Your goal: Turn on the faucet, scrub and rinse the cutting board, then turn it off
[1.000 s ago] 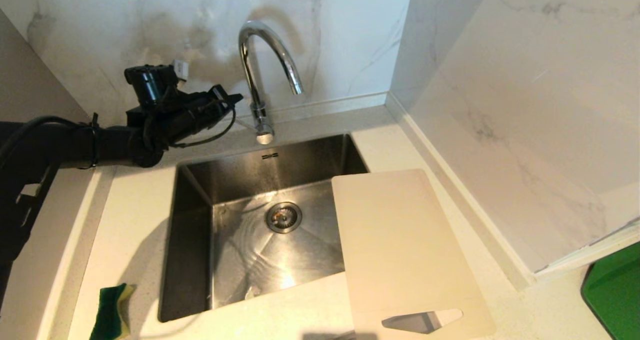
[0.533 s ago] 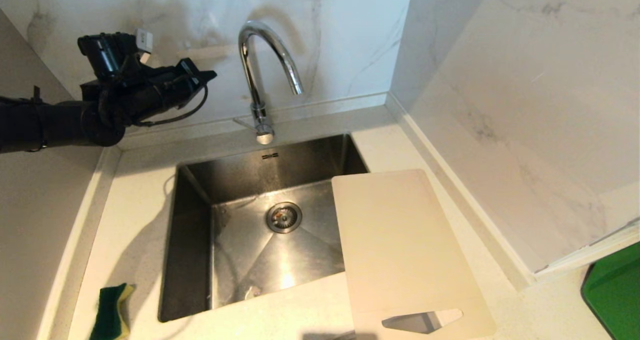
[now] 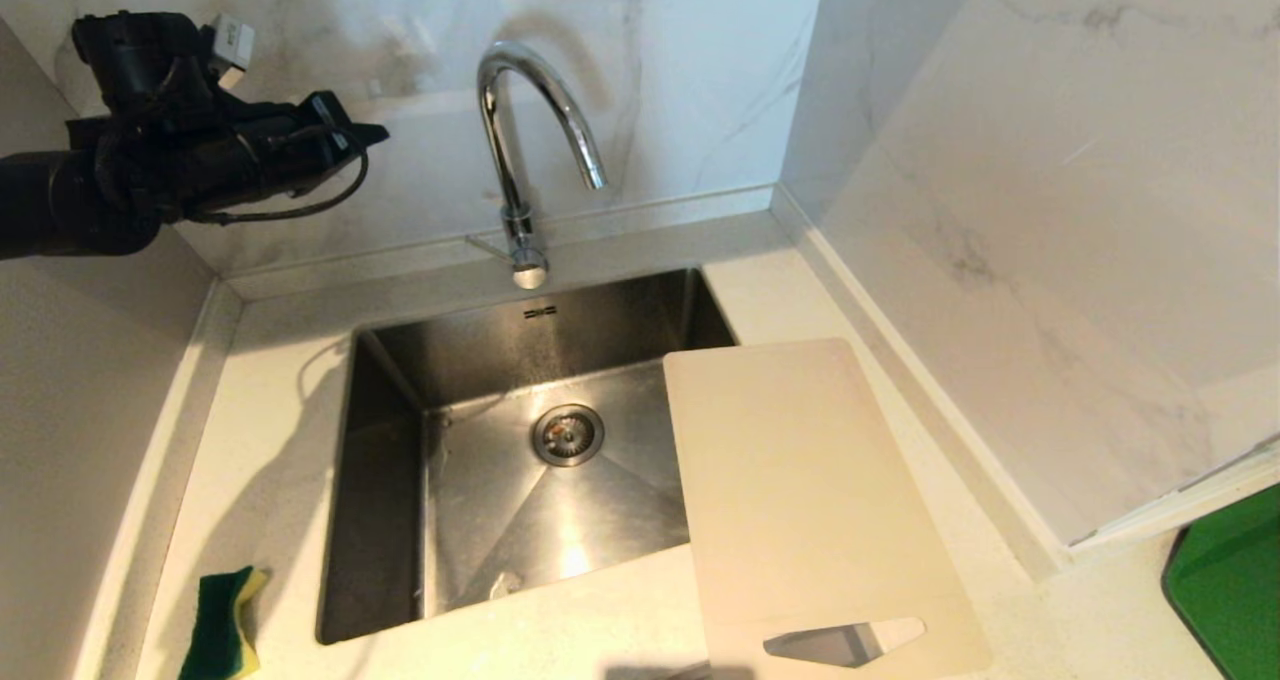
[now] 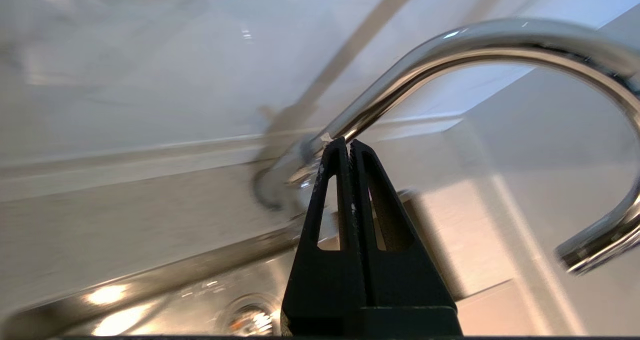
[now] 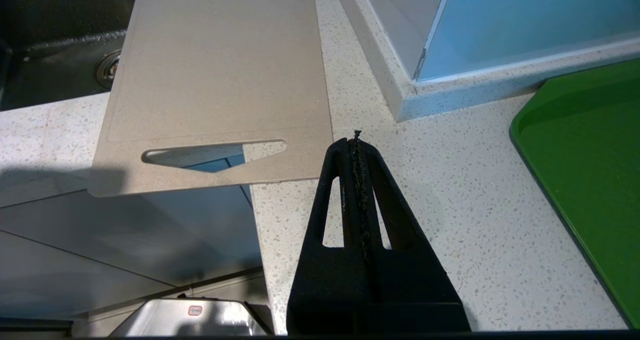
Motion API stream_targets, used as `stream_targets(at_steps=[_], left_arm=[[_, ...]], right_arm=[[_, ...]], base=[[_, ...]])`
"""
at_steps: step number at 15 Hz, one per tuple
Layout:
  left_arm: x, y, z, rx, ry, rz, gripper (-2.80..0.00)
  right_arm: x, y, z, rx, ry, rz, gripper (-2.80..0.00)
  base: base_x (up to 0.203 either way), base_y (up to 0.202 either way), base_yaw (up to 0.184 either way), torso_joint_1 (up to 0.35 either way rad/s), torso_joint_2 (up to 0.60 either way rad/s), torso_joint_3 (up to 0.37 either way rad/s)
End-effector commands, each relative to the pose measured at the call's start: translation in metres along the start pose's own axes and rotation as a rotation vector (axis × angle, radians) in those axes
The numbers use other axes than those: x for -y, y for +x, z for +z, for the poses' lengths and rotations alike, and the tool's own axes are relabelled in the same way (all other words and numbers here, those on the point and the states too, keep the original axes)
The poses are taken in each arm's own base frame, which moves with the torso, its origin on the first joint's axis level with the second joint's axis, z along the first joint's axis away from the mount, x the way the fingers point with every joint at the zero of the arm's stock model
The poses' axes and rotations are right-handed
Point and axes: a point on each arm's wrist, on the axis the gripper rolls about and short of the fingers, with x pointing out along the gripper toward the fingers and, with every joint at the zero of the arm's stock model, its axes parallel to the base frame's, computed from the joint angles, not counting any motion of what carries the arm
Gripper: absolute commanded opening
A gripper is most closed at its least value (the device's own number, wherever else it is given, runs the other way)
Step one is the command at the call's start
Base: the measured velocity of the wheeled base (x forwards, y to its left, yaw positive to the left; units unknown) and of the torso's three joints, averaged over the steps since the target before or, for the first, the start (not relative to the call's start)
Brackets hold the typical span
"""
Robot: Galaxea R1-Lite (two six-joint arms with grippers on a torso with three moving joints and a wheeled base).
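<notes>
Left gripper point(image 3: 365, 135) sat in the upper left of the head frame, raised against the marble back wall, well apart from the faucet point(image 3: 520, 150) and to its left; its two black fingers were pressed together, holding nothing, as the left wrist view confirmed, where the closed tips point(image 4: 348, 142) pointed toward the chrome neck of the faucet point(image 4: 450, 45) without a visible touch. Faucet stood upper centre, behind the sink point(image 3: 400, 380), arched spout over the basin, thin side lever point(image 3: 490, 247) sticking out to frame-left at its base. No water stream could be seen; the drain point(image 3: 567, 434) sat in the middle of the steel basin. Cutting board point(image 3: 810, 500) lay flat at lower right of centre, its left edge overhanging the right side of the sink, rest on the pale speckled countertop point(image 3: 270, 440), handle cutout point(image 3: 845, 642) near the bottom edge of the frame. Green and yellow sponge point(image 3: 222, 625) lay on the counter at lower left, just left of the sink's near corner. Green tray point(image 3: 1230, 580) showed at the lower right corner. Right gripper point(image 5: 356, 139) appeared only in the right wrist view, fingers shut and empty, hovering above the counter just beside the board's handle end point(image 5: 215, 152), not touching it.
</notes>
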Motion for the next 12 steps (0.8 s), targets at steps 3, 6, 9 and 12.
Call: stream_targets(at_steps=[3,6,9,12], left_arm=[[-0.004,-0.024,0.012,0.008,0.112,0.059,-2.8],[0.0,-0.045,0.01,-0.025,0.194,0.079,-2.8],[0.002,-0.066,0.003,-0.08,0.275,0.153,-2.8],[0.001,-0.092,-0.009,-0.152,0.26,0.19,-2.8]], right_arm=[[0.0,0.0,0.0,-0.001,-0.001,0.002,-2.8],[0.0,0.0,0.0,-0.001,-0.001,0.002,-2.8],[0.0,0.0,0.0,-0.001,-0.001,0.001,-2.8],[0.0,0.0,0.0,-0.001,-0.001,0.001,-2.8]], base=[[0.0,0.0,0.0,0.0,0.0,0.0],[0.0,0.0,0.0,0.0,0.0,0.0],[0.0,0.0,0.0,0.0,0.0,0.0],[0.0,0.0,0.0,0.0,0.0,0.0]])
